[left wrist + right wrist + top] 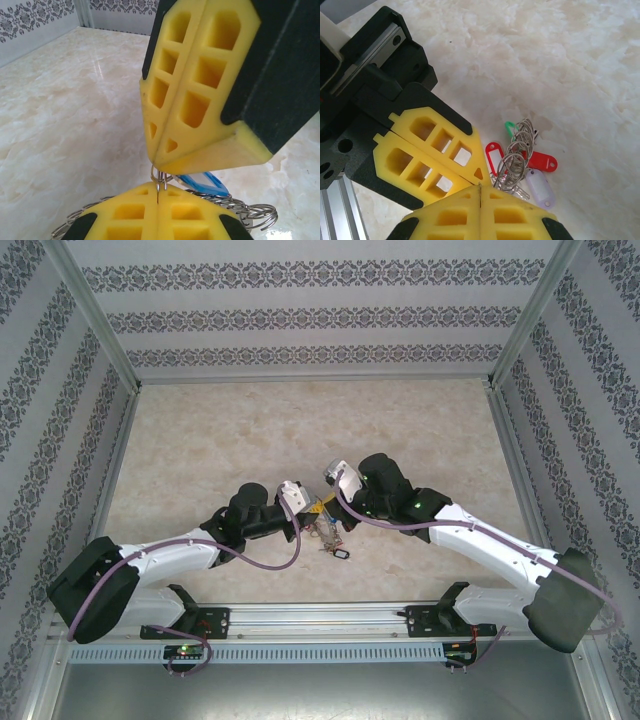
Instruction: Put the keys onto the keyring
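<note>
My left gripper point(314, 510) and right gripper point(326, 506) meet tip to tip at the table's middle, both shut. In the left wrist view my left gripper point(158, 192) pinches thin wire loops of the keyring point(252, 214). The right gripper's yellow fingers point(200, 100) come down onto the same loops. From the right wrist, my right gripper point(479, 192) clamps a thin wire, and the keyring's stacked rings point(517, 157) hang off to the right. The keys lie bunched there with red tags point(542, 161), a blue tag point(205, 182) and a lilac tag point(540, 187).
The marble tabletop point(220, 440) is bare around the bunch point(328, 532). Patterned walls with metal posts point(95, 320) close in the left, right and back. A rail point(320, 615) with both arm bases runs along the near edge.
</note>
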`<state>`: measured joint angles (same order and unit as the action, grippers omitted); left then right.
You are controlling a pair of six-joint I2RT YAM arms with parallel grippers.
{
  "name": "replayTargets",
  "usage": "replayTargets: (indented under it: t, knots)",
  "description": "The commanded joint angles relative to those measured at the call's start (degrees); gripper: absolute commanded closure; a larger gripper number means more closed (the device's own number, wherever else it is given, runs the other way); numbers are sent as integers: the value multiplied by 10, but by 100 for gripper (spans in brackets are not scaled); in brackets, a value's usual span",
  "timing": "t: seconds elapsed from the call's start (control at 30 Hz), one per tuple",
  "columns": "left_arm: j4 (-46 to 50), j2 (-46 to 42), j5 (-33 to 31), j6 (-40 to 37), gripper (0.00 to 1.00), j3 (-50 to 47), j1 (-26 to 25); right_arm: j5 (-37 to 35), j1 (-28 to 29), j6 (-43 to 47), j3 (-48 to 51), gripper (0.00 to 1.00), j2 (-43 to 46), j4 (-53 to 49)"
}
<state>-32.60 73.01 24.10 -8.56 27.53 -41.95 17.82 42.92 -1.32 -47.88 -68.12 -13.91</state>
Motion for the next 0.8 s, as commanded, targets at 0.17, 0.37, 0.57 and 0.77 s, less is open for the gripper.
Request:
replayTargets:
  t: [0.17, 0.37, 0.57, 0.77]
  knots:
    - [-48, -11, 3, -15, 100, -12, -7, -7, -34, 2, 18, 100, 11, -2]
    - [-60, -12, -13, -9, 100, -25, -7, 2, -35, -1, 7, 100, 7, -1]
    - [-81, -19, -21, -7, 100, -41, -7, -4, -34, -1, 3, 100, 6, -5]
    - [-136, -6, -5, 8, 100, -51, -6, -14, -28, -8, 12, 100, -26, 10]
